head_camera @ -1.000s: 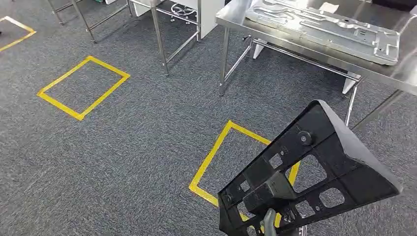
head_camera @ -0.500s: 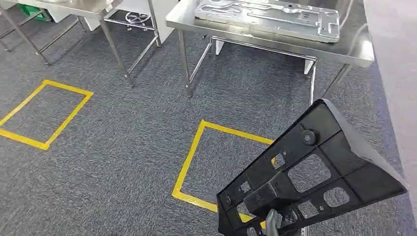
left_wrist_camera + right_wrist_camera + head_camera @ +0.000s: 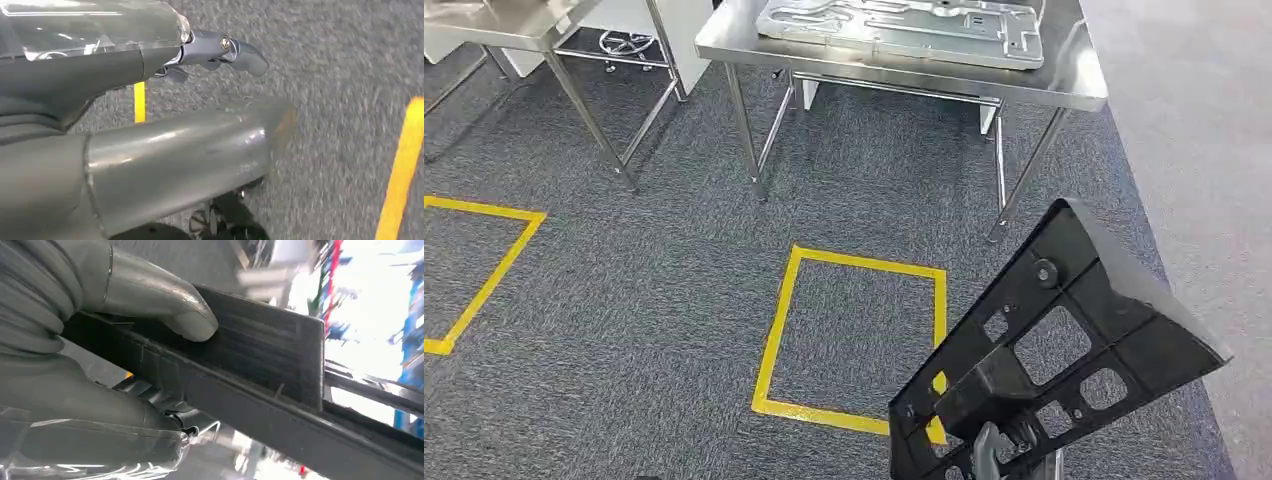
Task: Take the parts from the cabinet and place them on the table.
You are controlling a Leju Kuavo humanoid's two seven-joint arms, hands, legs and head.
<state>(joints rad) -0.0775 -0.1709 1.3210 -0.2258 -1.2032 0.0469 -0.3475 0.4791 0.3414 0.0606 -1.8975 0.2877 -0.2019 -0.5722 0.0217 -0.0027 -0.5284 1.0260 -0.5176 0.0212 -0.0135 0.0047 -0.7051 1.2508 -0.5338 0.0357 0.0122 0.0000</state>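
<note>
Head view shows us our right hand [image 3: 996, 450] gripping the black part [image 3: 1064, 350], raised above the carpet before the steel table [image 3: 1084, 85]. Our left hand [image 3: 215, 50] hangs over the carpet, holding nothing, fingers loosely apart.

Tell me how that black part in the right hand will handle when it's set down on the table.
The black part looks like stiff moulded plastic: ribbed, holding its shape while gripped at one end only. With so many cut-outs it is probably light for its size. The right hand clamps just an edge, so it may swing; its angled wedge shape could rock or tip on the table.
</note>
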